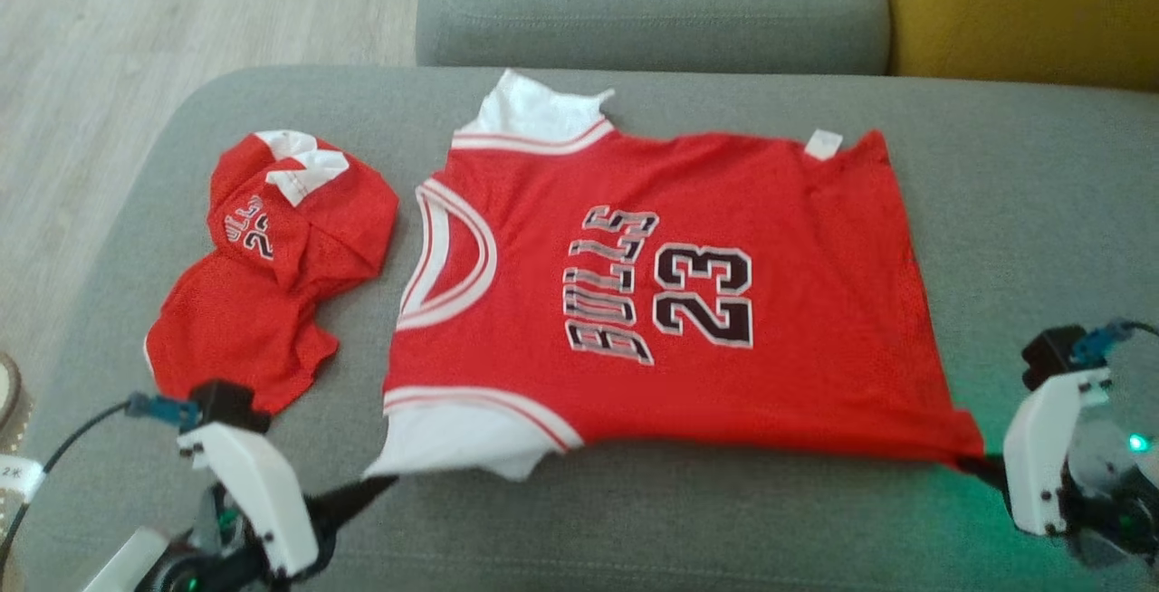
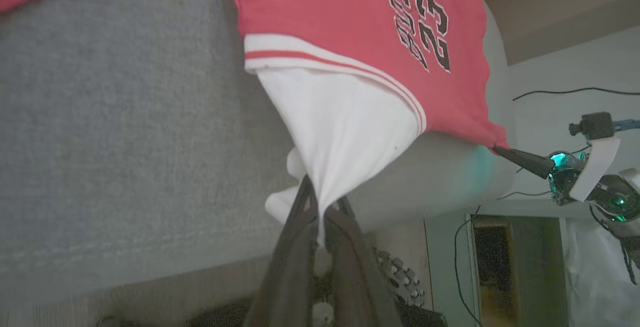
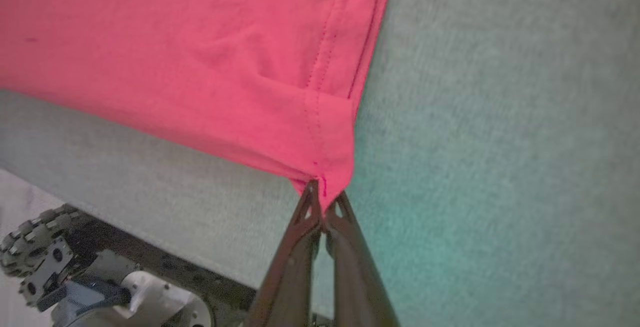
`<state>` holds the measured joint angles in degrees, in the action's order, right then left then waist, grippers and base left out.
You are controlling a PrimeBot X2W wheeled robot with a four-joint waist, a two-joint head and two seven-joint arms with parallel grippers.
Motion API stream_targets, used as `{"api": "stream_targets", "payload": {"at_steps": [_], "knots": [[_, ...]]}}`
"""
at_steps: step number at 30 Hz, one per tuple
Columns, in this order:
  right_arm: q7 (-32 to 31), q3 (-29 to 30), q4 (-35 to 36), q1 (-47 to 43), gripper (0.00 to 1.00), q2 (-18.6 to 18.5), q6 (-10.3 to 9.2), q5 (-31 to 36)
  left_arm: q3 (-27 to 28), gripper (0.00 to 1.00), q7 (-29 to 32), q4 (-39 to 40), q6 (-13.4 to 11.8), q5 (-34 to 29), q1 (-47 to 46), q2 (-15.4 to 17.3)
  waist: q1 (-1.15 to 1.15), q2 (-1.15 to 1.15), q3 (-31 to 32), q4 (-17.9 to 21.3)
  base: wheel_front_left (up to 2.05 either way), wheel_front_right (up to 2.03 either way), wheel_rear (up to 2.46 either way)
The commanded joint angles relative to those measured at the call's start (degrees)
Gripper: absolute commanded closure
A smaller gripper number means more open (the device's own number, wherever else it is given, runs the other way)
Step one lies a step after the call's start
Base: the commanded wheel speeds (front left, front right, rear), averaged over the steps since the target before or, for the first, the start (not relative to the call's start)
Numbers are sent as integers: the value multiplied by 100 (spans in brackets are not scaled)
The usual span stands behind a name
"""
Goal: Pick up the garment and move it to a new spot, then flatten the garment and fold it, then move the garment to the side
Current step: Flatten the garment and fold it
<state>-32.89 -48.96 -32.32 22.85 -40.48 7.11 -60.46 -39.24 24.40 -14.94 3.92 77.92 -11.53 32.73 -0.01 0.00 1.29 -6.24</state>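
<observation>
**A:** Where is the garment lying?

**B:** The red basketball jersey [image 1: 670,293], with white trim and black "BULLS 23" lettering, lies spread out front up on the middle of the grey fabric sofa seat [image 1: 1041,212]. Its neckline faces the seat's left end and its hem faces the right end.

**A:** What is the left gripper doing?

**B:** The left gripper [image 1: 387,482] is at the seat's front edge. Its two dark fingers are pressed together on the tip of the jersey's white sleeve. In the left wrist view the white cloth is drawn into a point that runs down between the fingers.

**A:** And the right one?

**B:** The right gripper [image 1: 976,463] is also at the seat's front edge, nearer the right end. It is clamped on the jersey's red hem corner. The right wrist view shows the stitched corner pinched between the fingertips.

**A:** Is anything else on the seat?

**B:** A crumpled red garment [image 1: 272,275] with white trim and similar lettering lies toward the seat's left end. It sits just beside the jersey's neckline, with a narrow strip of grey between them. Behind the seat stand a grey back cushion [image 1: 652,4] and, toward the right end, a mustard-yellow cushion [image 1: 1023,4]. Pale wooden floor [image 1: 181,13] shows beyond the seat's left end.
</observation>
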Motion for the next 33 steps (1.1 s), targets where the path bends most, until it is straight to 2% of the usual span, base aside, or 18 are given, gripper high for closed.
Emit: {"api": "stream_targets", "payload": {"at_steps": [1,7,12,17,25,33], "knots": [[-119,18,186,-87,100,-339,37,-129,255,100,105,290,-41,110,-169,360,1,0,48,20,0,0,0],[-724,81,796,-459,100,-636,37,-582,231,100,524,1039,-133,402,249,804,1,0,129,78,0,0,0],[-726,330,1088,-412,100,-695,37,-536,390,100,425,1367,-307,441,296,935,1,0,75,140,0,0,0],[-688,608,1193,-170,100,-559,37,-364,603,100,310,1502,-404,522,105,885,1,0,-17,160,0,0,0],[-679,924,1083,283,100,-323,37,41,925,100,251,1463,-449,796,-410,623,1,0,-273,126,0,0,0],[-571,1046,777,725,100,3,37,599,1017,100,192,992,-404,781,-1013,301,1,0,-655,153,0,0,0]]}}
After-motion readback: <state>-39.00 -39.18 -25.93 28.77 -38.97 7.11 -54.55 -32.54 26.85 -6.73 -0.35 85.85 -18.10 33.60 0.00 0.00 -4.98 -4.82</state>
